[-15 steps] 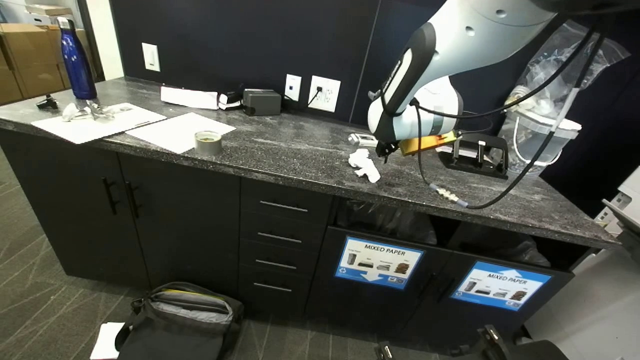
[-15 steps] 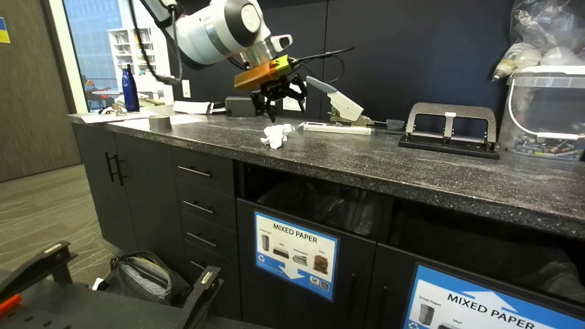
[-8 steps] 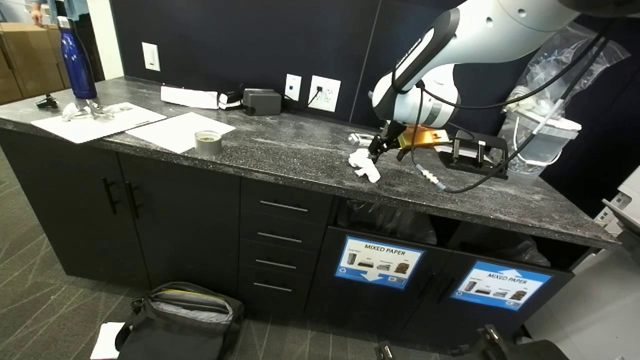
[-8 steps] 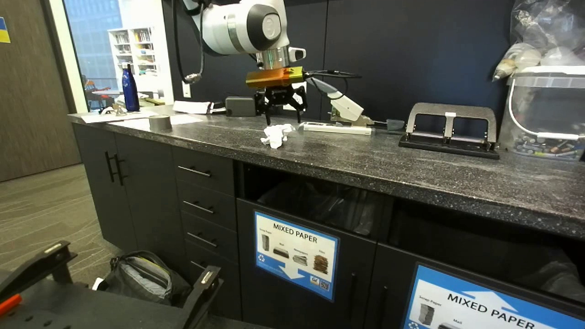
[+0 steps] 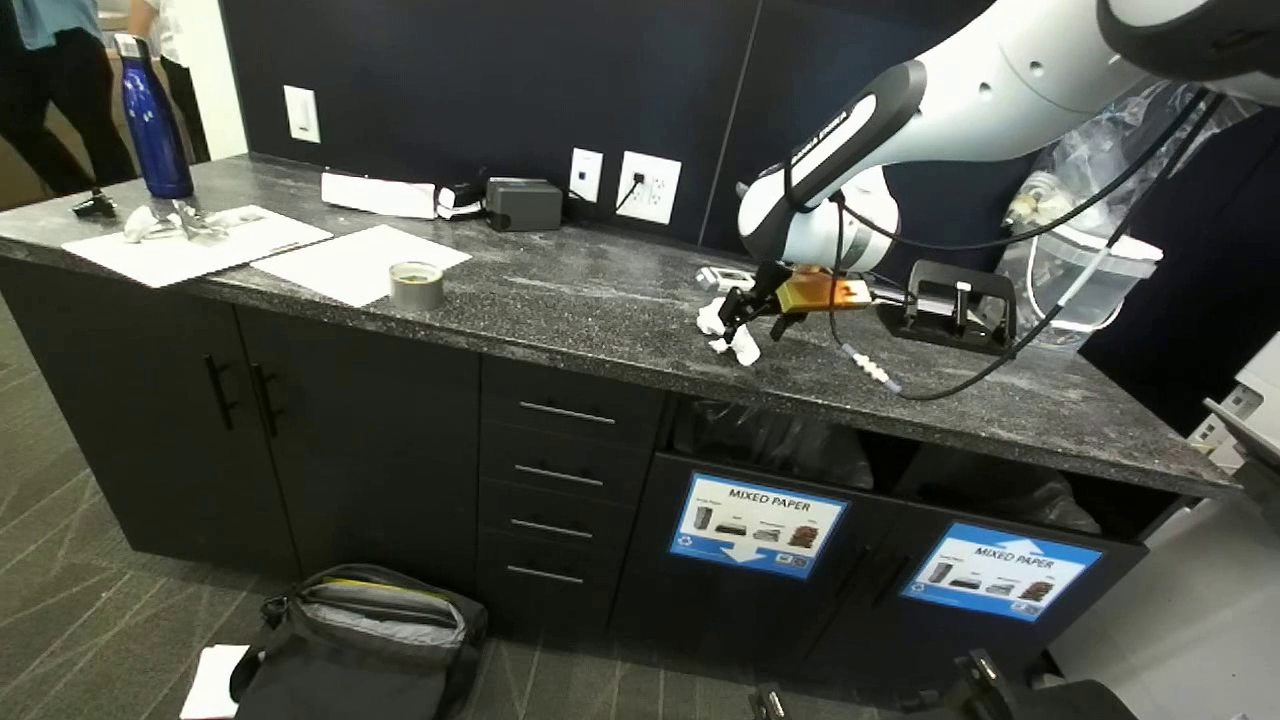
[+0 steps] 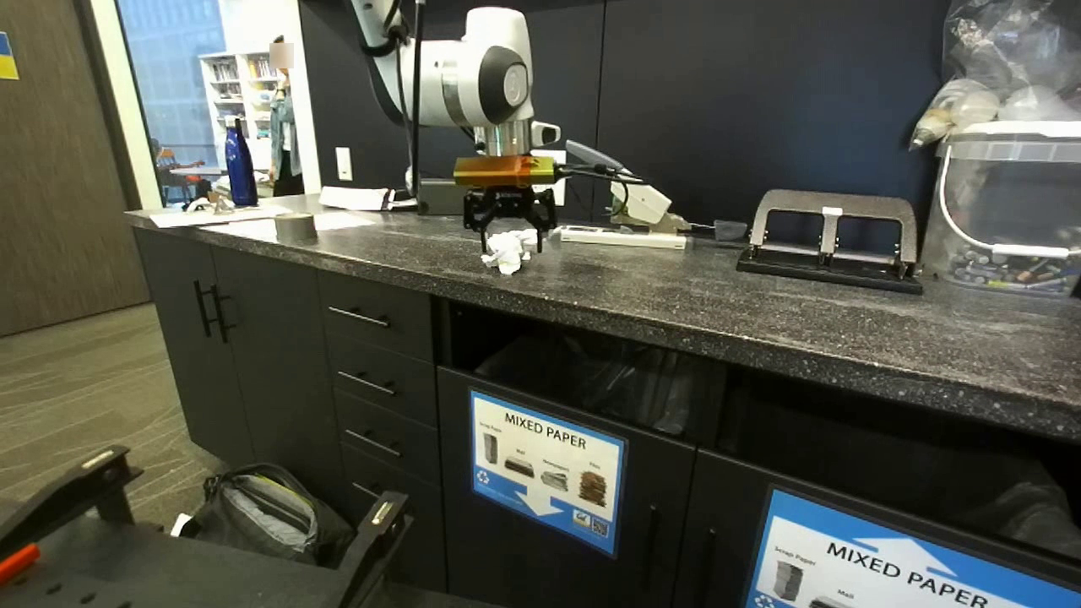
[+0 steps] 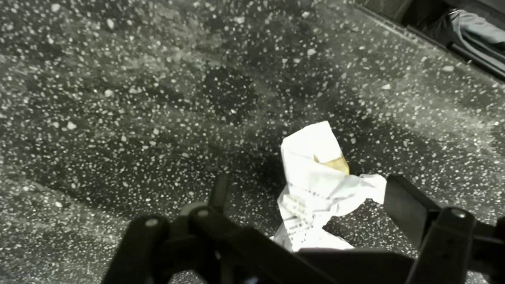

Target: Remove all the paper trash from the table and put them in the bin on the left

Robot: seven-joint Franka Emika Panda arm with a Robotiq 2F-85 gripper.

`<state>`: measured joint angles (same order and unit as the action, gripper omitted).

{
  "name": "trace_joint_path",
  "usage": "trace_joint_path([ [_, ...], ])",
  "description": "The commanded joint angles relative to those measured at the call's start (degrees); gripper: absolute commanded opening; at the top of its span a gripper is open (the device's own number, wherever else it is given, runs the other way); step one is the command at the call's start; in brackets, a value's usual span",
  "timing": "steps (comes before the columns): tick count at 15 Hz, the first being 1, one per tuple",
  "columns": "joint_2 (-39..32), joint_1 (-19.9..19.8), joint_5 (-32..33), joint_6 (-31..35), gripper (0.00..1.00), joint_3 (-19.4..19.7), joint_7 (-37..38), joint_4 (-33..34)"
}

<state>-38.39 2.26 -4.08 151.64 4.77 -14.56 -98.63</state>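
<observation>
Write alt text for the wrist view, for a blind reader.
Crumpled white printed paper lies on a dark speckled countertop, with the black claw open on either side of it. The countertop's edge crosses the top right corner.

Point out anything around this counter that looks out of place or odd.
A crumpled paper scrap lies on the speckled countertop above a MIXED PAPER bin: likely trash. On the floor a dark bag gapes open. Oddest: one bin label is arrowed downward, the next label upward.

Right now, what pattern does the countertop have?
The countertop is dark grey with lots of pale speckles, clearest in the wrist view.
</observation>
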Motion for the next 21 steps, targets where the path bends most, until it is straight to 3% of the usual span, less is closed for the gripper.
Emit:
trace_joint_path([
  [1,-3.79,-1.45,3.77,2.22,1.0,-1.44,3.64,4.37],
  [4,-5.82,-0.96,5.84,2.88,1.0,-0.81,5.78,6.37],
  [5,-6.44,-0.86,6.39,3.18,0.75,-0.71,6.39,6.85],
  [6,-6.61,-0.83,6.82,2.89,0.75,-0.65,6.86,7.39],
  [15,-5.47,3.05,10.33,3.68,0.07,4.0,17.36,5.43],
  [18,-4.93,6.18,13.3,2.46,0.05,8.06,23.48,3.85],
  [21,-3.82,9.74,15.98,0.11,0.09,11.38,29.78,0.92],
])
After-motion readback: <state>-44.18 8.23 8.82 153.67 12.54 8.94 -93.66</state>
